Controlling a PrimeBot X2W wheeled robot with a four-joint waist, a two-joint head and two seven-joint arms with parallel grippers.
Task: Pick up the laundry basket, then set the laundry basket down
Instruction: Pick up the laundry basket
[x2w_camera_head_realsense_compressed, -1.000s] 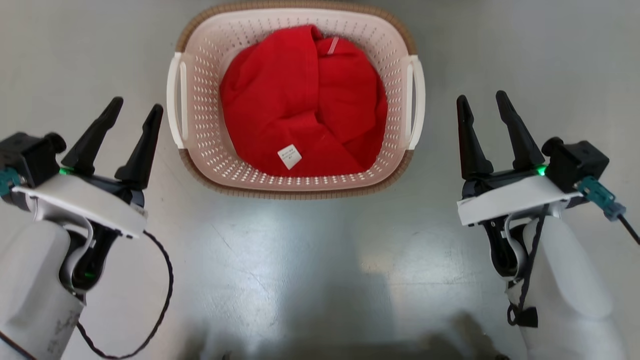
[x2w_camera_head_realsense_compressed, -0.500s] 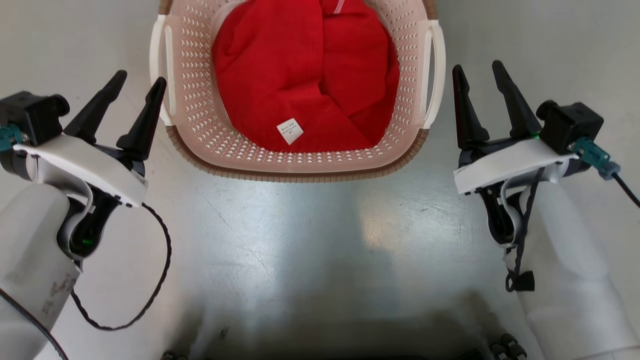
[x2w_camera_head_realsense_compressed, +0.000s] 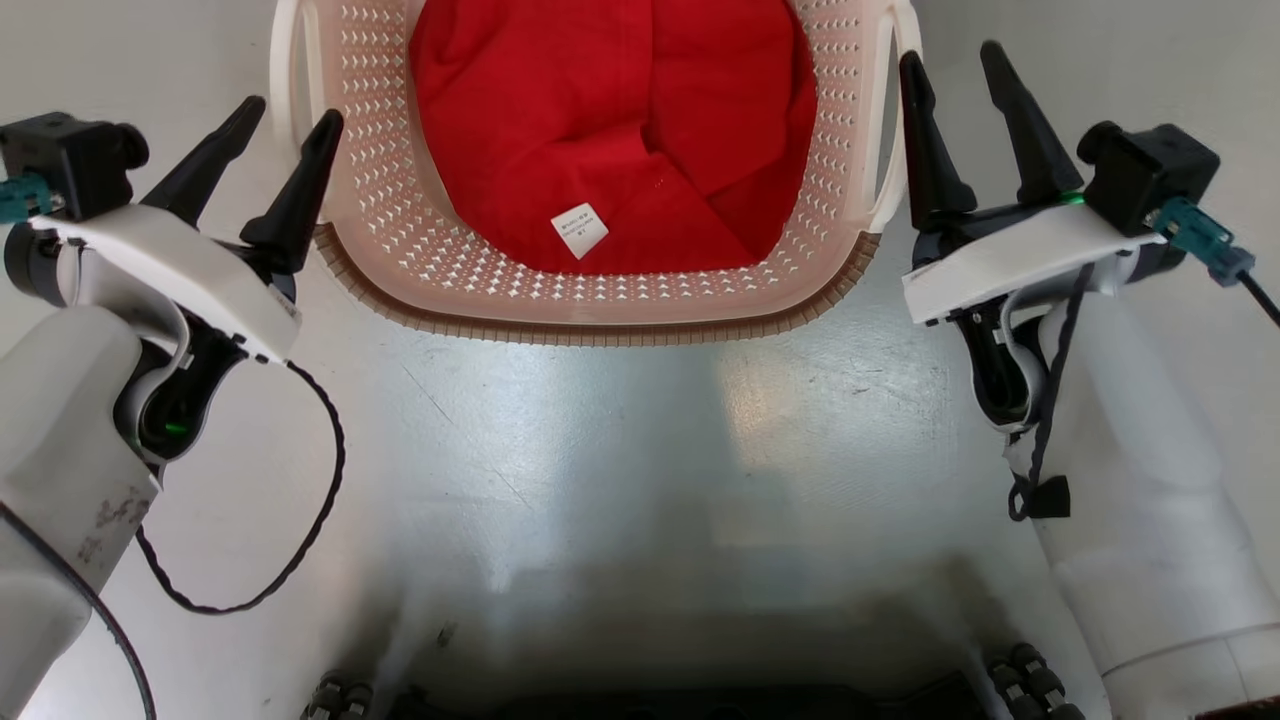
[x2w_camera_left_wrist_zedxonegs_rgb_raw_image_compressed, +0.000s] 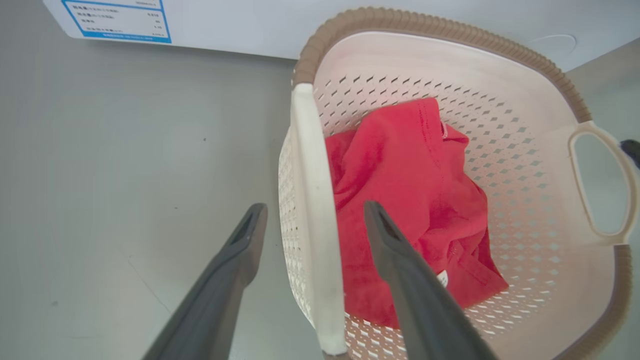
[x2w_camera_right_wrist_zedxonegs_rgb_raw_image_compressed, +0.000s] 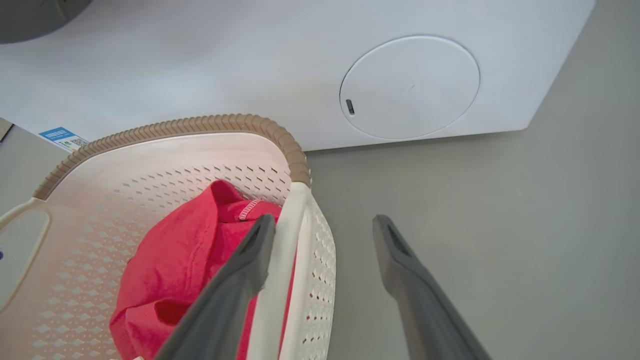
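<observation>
One laundry basket (x2w_camera_head_realsense_compressed: 400, 240): stiff plastic, judged light. To be gripped at side handles (x2w_camera_left_wrist_zedxonegs_rgb_raw_image_compressed: 312, 225), straddled by left hand (x2w_camera_head_realsense_compressed: 292, 110) and right hand (x2w_camera_head_realsense_compressed: 950, 55), both released.

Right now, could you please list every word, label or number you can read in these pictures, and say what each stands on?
White tag on the red garment in the laundry basket: printed lines, too small to read.
Blue-bordered label on the white appliance: rows of print, too blurred to read.
No text is legible.
</observation>
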